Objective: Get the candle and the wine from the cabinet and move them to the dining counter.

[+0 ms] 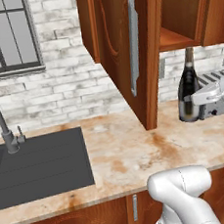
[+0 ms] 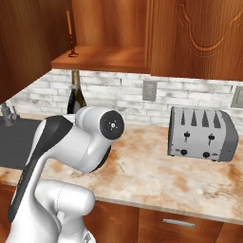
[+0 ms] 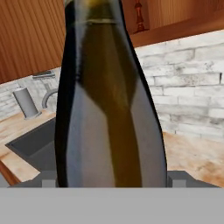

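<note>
Hand view: the wine point(image 3: 111, 96) stands upright right between the jaws, one dark finger tip point(image 3: 49, 178) at 7 o'clock of its body, the other at 5 o'clock.
Jaws: spread wide around the bottle; whether the pads touch the glass cannot be told.
Wine, place: on the stone counter point(image 1: 133, 156) near the brick wall, beside the toaster point(image 2: 201, 134), under the open cabinet point(image 1: 125, 38).
Wine, look: dark glossy glass, broad body, long narrow neck.
Candle point(image 2: 70, 33): thin orange taper in a small dark holder, on the cabinet shelf, at 12 o'clock of the bottle.
Counter: beige marbled stone with rusty stains, black sink point(image 1: 39, 166) at 9 o'clock.
Arm: the gripper point(image 1: 208, 95) reaches level at the bottle's lower body.
</note>
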### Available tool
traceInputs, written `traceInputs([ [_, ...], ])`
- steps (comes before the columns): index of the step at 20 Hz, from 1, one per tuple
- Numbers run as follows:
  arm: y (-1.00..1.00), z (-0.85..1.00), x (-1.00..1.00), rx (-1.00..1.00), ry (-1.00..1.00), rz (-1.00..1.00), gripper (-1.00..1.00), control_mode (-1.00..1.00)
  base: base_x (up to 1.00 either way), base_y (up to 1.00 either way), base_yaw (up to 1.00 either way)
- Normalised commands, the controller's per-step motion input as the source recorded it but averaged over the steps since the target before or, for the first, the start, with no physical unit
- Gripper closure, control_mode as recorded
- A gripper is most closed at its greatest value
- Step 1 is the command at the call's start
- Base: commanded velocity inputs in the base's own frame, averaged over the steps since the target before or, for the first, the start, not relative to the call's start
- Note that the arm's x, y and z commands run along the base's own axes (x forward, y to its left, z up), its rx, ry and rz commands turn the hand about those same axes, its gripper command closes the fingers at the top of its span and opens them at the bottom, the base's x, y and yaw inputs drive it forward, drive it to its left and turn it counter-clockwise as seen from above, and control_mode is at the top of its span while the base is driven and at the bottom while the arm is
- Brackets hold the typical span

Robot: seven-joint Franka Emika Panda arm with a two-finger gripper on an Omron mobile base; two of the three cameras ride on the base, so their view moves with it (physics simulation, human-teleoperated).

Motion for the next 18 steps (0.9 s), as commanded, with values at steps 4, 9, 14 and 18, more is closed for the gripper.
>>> traceInputs([
  [4, 0.0, 0.0, 0.0, 0.0, 0.0, 0.0, 1.0, 1.0, 0.0, 0.0, 0.0],
  [9, 0.0, 0.0, 0.0, 0.0, 0.0, 0.0, 1.0, 1.0, 0.0, 0.0, 0.0],
  [14, 0.0, 0.0, 0.0, 0.0, 0.0, 0.0, 1.0, 1.0, -0.28, 0.08, 0.0],
  [18, 0.0, 0.0, 0.0, 0.0, 0.0, 0.0, 1.0, 1.0, -0.56, 0.26, 0.0],
])
